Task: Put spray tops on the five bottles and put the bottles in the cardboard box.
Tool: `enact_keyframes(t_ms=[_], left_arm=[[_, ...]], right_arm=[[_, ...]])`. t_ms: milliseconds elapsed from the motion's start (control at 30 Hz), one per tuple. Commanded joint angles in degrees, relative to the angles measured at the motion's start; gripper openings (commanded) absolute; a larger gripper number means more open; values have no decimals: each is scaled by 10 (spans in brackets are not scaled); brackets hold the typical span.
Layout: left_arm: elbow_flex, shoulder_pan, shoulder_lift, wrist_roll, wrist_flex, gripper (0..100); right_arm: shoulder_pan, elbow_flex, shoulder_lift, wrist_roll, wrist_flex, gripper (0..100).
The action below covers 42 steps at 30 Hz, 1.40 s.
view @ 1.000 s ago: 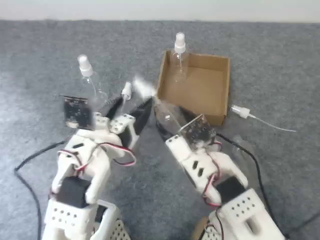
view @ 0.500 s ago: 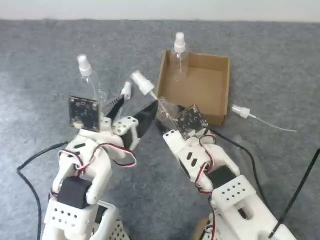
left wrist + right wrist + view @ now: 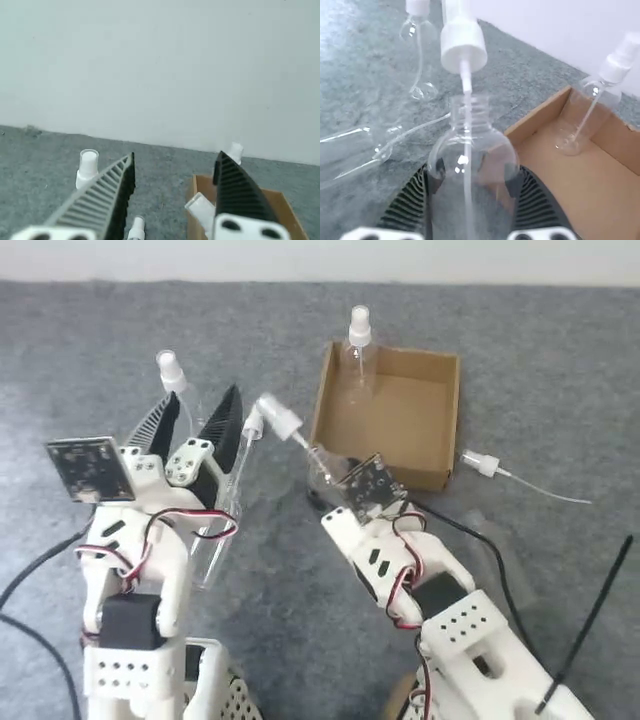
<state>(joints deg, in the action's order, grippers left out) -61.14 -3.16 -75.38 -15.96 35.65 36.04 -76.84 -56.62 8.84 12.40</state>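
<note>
1. Right gripper (image 3: 472, 200): jaws pinch 1 clear bottle (image 3: 470, 150) by its body, just left of the cardboard box (image 3: 415, 425), near its front corner.
2. Spray top (image 3: 462, 42): tube is inside the held bottle's neck; the cap sits above the neck, not seated.
3. Left gripper (image 3: 200, 400): jaws spread, holding nothing, raised well left of the box.
4. Capped bottle (image 3: 358, 360): upright inside the box, far-left corner.
5. Second capped bottle (image 3: 172, 380): upright, well left of the box.
6. Loose spray top (image 3: 482, 462): lying just right of the box.
</note>
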Motion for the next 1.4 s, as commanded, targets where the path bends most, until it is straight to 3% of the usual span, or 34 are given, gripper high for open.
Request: enact_keyframes(t_ms=[0, 233, 467, 700, 933, 1233, 1367], left_arm=[[-2, -16, 55, -6, -45, 236], [56, -16, 197, -6, -56, 234], [58, -6, 177, 10, -33, 235], [55, 74, 130, 44, 30, 233], [13, 135, 123, 94, 1, 233], [14, 63, 123, 60, 1, 235], [11, 64, 123, 55, 1, 235]], right_arm=[[15, 27, -95, 14, 59, 6], [18, 11, -234, 13, 138, 6], [29, 7, -220, 13, 138, 6], [28, 5, -189, 14, 110, 6], [30, 7, -174, 16, 110, 6], [24, 17, -177, 18, 113, 7], [-29, 45, -172, 18, 112, 7]])
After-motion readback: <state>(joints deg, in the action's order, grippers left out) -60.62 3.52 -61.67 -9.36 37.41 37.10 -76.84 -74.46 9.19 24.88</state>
